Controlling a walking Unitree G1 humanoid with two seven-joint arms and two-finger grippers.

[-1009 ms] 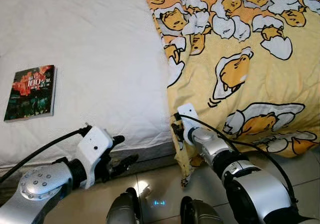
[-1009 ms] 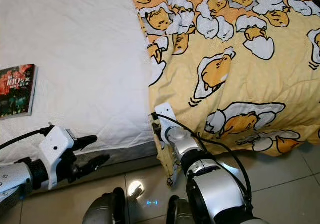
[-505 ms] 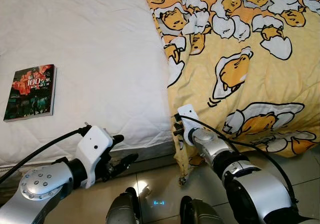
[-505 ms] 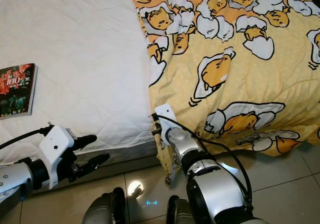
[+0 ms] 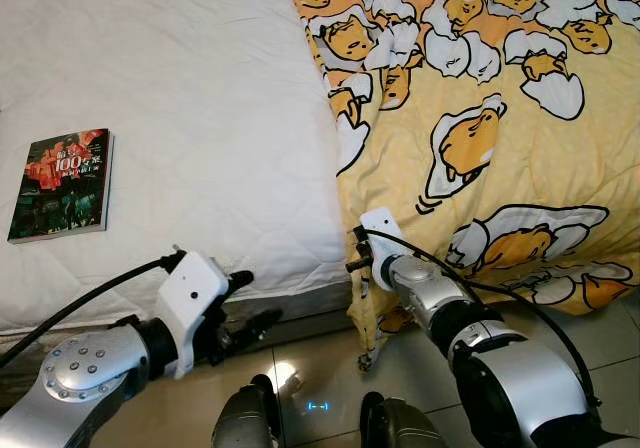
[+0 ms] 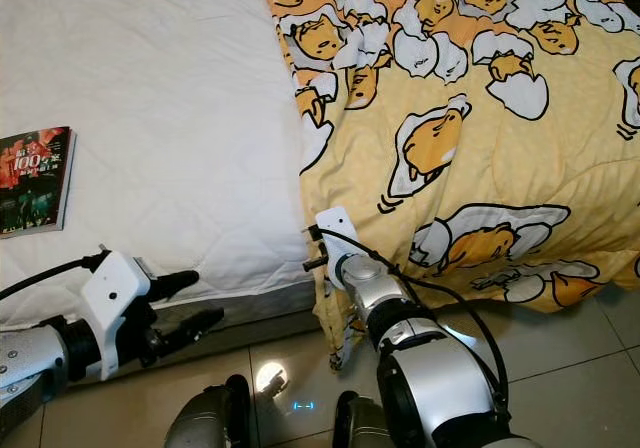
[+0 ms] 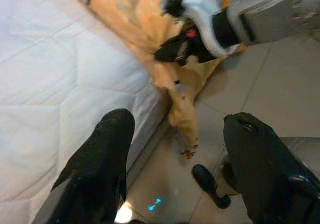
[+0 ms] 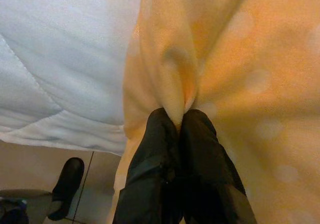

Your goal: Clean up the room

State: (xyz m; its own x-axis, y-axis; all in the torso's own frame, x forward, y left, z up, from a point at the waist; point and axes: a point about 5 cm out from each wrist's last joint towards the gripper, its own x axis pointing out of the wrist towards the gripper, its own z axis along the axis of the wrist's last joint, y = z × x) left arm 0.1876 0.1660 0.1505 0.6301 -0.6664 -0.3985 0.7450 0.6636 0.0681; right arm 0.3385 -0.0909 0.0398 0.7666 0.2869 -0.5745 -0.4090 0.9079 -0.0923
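Observation:
A yellow blanket (image 5: 480,118) printed with egg cartoons covers the right part of the bed and hangs over its near edge. My right gripper (image 8: 181,120) is shut on a fold of the blanket's hanging corner (image 5: 364,313), just above the mattress edge. My left gripper (image 5: 247,303) stands open low by the bed's near side, left of that corner, with nothing between its fingers (image 7: 102,159). A book (image 5: 62,185) with a dark red cover lies flat on the white sheet at the left.
The white quilted mattress (image 5: 200,118) fills the left and middle of the bed. Beige tiled floor (image 5: 330,368) runs along the near edge, where my black feet (image 5: 250,418) stand.
My right gripper has shifted slightly with the blanket corner held. The left gripper has barely moved.

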